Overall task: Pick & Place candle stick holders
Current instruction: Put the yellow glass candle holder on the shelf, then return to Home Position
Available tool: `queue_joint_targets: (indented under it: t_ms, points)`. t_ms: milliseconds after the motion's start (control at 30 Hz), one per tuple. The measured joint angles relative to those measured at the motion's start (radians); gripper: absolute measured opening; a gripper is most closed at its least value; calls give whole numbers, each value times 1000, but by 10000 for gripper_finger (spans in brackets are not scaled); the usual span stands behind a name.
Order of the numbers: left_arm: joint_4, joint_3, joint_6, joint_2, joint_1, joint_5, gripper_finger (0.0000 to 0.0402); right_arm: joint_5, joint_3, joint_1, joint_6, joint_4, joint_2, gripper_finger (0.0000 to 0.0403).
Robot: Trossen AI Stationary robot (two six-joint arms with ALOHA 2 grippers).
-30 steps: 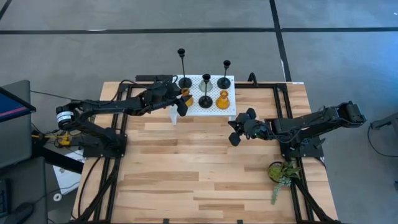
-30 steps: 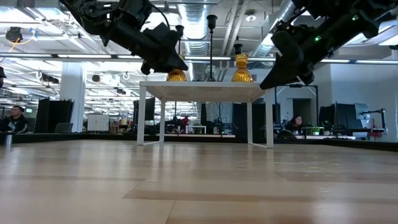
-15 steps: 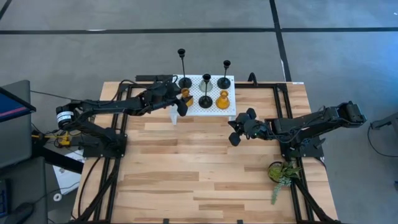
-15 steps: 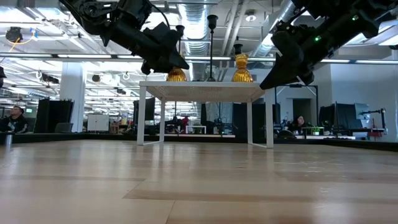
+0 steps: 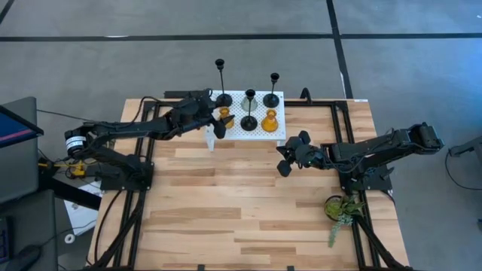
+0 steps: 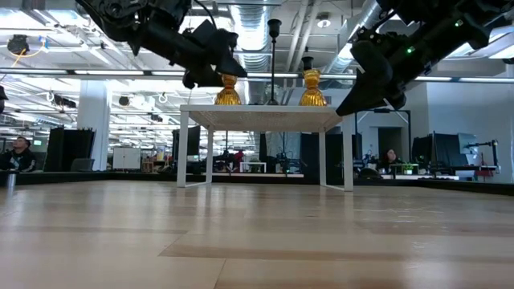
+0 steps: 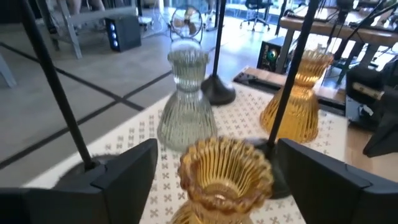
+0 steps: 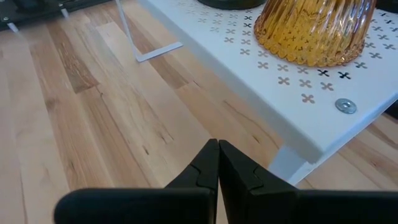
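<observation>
A white perforated stand (image 5: pixel 239 129) at the table's far middle carries the holders on their bases: a tall thin black one (image 5: pixel 221 81), a shorter thin black one (image 5: pixel 273 84), a clear glass one (image 5: pixel 250 96), another thin black one (image 5: pixel 248 121) and two amber glass ones (image 5: pixel 269 121) (image 5: pixel 224 114). My left gripper (image 7: pixel 214 168) is open, with a finger on either side of the left amber holder's rim (image 7: pixel 227 169), not touching it. My right gripper (image 8: pixel 218 163) is shut and empty, above the table just near and right of the stand (image 5: pixel 285 159).
A green plant sprig (image 5: pixel 341 211) lies at the table's near right, beside the right arm's base. Black frame rails run along both sides of the table. The bare wood in the table's middle and near part (image 5: pixel 233 203) holds no objects.
My left gripper has opened wider, over the stand's left end, at the left amber holder.
</observation>
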Motion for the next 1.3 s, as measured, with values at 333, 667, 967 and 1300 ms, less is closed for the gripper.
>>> queue_joint_targets:
  t_ms: [333, 667, 967, 1300]
  points:
    - [-1, 0, 6, -137, -21, 37, 351, 0, 0, 0, 0, -18, 0, 1]
    - [-94, -5, 74, -269, -115, 68, 311, -3, 0, 1, -1, -21, 0, 1]
    - [-107, -67, 59, -319, -133, 235, 134, -19, 0, 1, -98, -25, -6, 1]
    - [-104, -152, -31, -323, -141, 329, 7, -33, 0, 9, -182, -25, -6, 1]
